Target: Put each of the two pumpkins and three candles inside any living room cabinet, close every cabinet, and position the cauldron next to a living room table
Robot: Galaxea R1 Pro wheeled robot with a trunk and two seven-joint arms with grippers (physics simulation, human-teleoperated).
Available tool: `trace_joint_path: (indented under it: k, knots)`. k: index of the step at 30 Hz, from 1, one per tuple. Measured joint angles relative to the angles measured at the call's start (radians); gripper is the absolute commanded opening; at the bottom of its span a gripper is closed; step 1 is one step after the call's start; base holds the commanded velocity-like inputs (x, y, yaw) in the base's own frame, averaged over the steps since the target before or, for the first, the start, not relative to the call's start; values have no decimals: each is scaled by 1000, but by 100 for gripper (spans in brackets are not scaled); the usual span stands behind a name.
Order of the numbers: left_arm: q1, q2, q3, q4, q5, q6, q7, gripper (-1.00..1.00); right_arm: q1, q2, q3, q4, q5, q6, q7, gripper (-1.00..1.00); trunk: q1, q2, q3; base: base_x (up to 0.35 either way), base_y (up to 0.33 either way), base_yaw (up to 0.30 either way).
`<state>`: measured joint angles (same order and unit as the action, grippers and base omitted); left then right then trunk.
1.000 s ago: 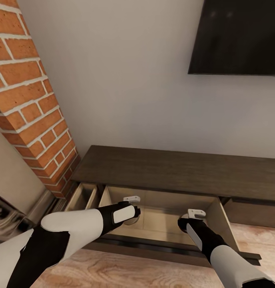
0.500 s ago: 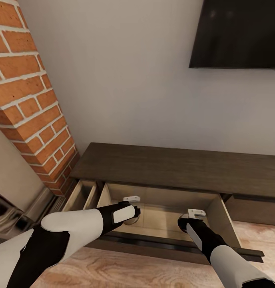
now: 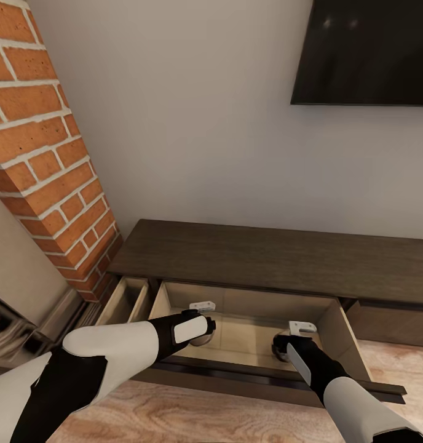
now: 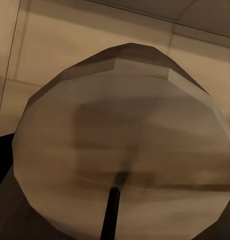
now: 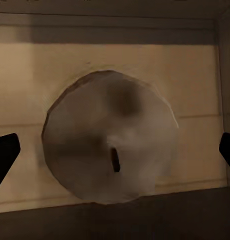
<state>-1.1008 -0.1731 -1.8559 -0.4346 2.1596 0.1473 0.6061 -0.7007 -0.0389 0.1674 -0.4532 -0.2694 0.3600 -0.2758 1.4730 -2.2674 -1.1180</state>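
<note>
A home living room is showing here: a dark TV (image 3: 365,52) is hanging on a plain wall above a long low wooden cabinet (image 3: 267,261), a brick fireplace (image 3: 42,147) is rising beside it, and wood flooring (image 3: 193,418) is running underneath.

Overall light: soft, even, diffuse; no visible source.
Wall (image 3: 193,123): pale, smoothly graded, no glare.
Drawer interior (image 3: 248,329): shaded beneath the cabinet top (image 3: 267,255).
Wrist views: dim, brownish; candle (image 4: 120,150) close, blurred, low-detail.
Edges: head view shows slanting verticals.
</note>
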Motion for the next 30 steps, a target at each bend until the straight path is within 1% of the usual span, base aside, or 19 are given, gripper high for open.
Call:
trace_joint_path:
  k: [13,15,19,23,25,26,27,29,30]
  knots:
    - [0,0,-1,0,0,0,0,-100,0,-1,-1,-4,-1,-2,0,100,0,0,0,0,0,0]
    - [0,0,-2,0,0,0,-4,-100,0,-1,-1,-30,-1,-1,-2,100,0,0,0,0,0,0]
    - [0,0,-5,0,0,1,-3,-100,1,-2,-2,-117,-3,8,-3,100,0,0,0,0,0,0]
    - [-1,0,-6,0,0,2,-1,-100,6,-3,-2,-220,-4,54,-2,100,0,0,0,0,0,0]
    - [0,0,-6,1,0,2,-1,-100,15,-4,-1,-296,-5,90,-3,100,0,0,0,0,0,0]
    - [0,0,-6,1,0,2,-1,-100,20,-4,0,-316,-5,101,-3,100,0,0,0,0,0,0]
    - [0,0,-6,1,0,3,-1,-100,34,-4,0,-354,-6,122,-3,100,0,0,0,0,0,0]
    - [0,0,-6,2,0,6,-1,-100,84,-4,1,-458,-6,164,-5,100,0,0,0,0,0,0]
    - [0,0,-6,3,0,7,-2,100,98,-4,1,-492,-6,177,-6,100,0,0,0,0,0,0]
